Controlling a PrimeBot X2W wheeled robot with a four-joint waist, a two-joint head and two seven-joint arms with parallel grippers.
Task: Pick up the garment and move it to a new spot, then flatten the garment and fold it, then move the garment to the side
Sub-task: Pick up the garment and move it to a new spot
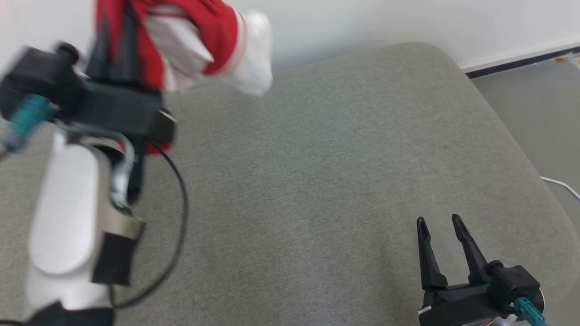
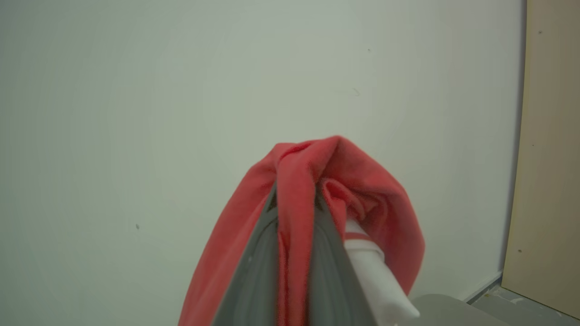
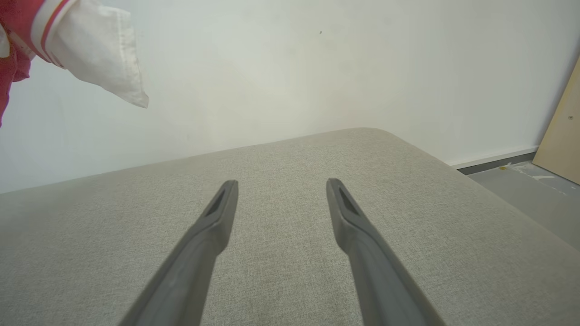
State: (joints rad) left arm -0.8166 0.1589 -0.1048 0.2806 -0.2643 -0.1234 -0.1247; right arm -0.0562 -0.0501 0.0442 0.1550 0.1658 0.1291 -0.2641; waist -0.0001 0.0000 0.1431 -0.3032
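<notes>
spanning grey cushion [image 1: 317, 181], white wall [image 3: 317, 68]

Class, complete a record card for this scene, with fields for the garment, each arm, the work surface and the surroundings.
Garment: red and white fabric garment, bunched and held up; its lower end is hidden behind the arm
Left arm: left gripper raised, shut on the garment
Right arm: right gripper open, holding nothing, low over the surface
Surface: grey woven upholstered cushion with a rounded corner
Surroundings: pale wall, grey floor, beige board
</notes>
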